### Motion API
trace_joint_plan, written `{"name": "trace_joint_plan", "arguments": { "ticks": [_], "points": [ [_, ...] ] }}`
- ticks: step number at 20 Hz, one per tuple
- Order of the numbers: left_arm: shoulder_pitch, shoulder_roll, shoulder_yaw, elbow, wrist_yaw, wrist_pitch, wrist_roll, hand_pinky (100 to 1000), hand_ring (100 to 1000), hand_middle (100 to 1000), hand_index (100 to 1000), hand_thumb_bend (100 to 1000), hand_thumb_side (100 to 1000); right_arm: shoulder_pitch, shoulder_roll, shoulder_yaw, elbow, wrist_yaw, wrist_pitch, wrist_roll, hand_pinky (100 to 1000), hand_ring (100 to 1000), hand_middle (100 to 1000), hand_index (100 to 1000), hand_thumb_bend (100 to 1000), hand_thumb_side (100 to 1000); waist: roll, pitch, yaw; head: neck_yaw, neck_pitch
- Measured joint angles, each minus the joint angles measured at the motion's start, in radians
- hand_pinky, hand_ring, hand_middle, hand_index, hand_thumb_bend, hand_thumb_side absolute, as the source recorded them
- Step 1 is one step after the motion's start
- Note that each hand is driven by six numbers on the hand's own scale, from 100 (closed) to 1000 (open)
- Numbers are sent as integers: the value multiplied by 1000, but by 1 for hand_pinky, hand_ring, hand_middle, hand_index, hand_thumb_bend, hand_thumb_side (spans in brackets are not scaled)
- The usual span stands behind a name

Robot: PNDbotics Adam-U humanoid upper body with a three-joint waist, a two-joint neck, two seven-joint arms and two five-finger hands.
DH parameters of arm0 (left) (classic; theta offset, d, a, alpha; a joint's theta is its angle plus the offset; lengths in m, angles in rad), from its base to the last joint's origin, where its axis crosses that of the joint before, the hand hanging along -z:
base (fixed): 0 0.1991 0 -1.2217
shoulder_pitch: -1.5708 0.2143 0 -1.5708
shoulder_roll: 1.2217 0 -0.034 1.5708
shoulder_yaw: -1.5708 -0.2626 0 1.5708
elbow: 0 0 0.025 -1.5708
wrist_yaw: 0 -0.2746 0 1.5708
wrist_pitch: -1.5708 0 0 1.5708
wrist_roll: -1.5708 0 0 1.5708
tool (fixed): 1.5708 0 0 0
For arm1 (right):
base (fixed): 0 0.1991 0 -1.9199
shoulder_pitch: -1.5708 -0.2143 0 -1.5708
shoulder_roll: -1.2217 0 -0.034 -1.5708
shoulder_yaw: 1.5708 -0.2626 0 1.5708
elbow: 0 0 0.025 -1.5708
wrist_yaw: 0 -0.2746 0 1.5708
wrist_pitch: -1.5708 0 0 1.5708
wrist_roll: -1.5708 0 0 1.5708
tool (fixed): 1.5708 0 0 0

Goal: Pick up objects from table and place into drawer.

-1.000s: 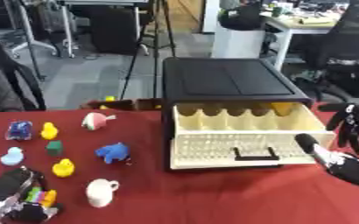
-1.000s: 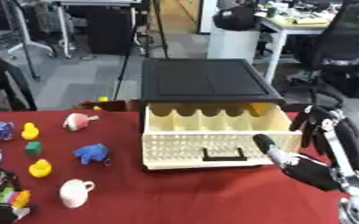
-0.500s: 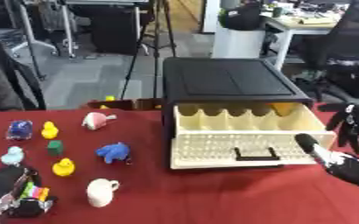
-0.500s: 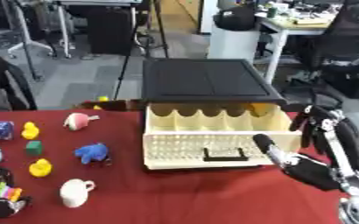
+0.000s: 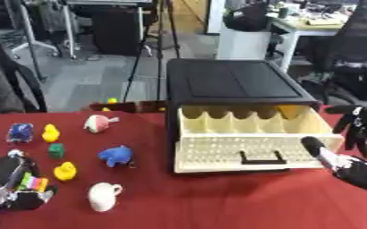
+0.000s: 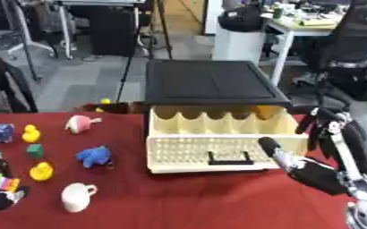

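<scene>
Left eye view: nearest the camera, at the lower left corner, the left hand [image 5: 14, 188] is seen lifting just above the red tabletop [image 5: 186, 205], its fingers curled round a small object with bright multicoloured stripes [image 5: 33, 182]. Just to its right a white cup [image 5: 103, 197] is stood upright on the cloth. At the lower right the right hand [image 6: 312, 167] is held beside the front right corner of the drawer [image 5: 253, 143], released, with the fingers straight and spread and nothing grasped; whether the thumb touches the drawer front cannot be told.

Further back on the left, the loose things are spread apart from one another: a yellow duck [image 5: 64, 171], a blue toy [image 5: 116, 154], a small green block [image 5: 56, 150], a second yellow duck [image 5: 51, 133], a dark blue object [image 5: 20, 132] and a pink and white toy [image 5: 97, 123]. All are found on the tabletop, to the left of the drawer and outside it.

The cream drawer is pulled out of a black cabinet [image 5: 233, 85], with a black handle [image 5: 258, 157] seen on its front. A yellowish object [image 5: 291, 111] is visible inside, at the back right.

Behind the tabletop, a grey floor, office chairs and a desk are seen.
</scene>
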Motion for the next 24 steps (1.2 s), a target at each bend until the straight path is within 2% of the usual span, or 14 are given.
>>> {"name": "trace_joint_plan", "arguments": {
  "ticks": [7, 13, 18, 24],
  "points": [
    [-108, -40, 11, -98, 137, 15, 16, 100, 111, 129, 469, 349, 262, 0, 0, 4, 0, 0, -1, 1, 105, 294, 428, 743, 614, 711, -8, 0, -11, 2, 0],
    [-244, -92, -25, -106, 218, -8, 2, 100, 119, 136, 474, 339, 264, -4, 8, 13, 0, 0, -7, 9, 105, 294, 428, 744, 616, 712, -14, -1, -46, 21, 0],
    [-345, -143, -59, -69, 248, -37, -9, 100, 123, 139, 477, 328, 263, -19, 8, 24, 0, -7, -15, 21, 105, 294, 427, 744, 617, 712, -13, 0, -81, 39, 0],
    [-446, -218, -85, 57, 256, -72, 13, 100, 124, 140, 481, 321, 263, -38, 8, 37, 0, -12, -27, 34, 105, 294, 428, 744, 620, 712, -5, 7, -121, 63, -3]
  ]
}}
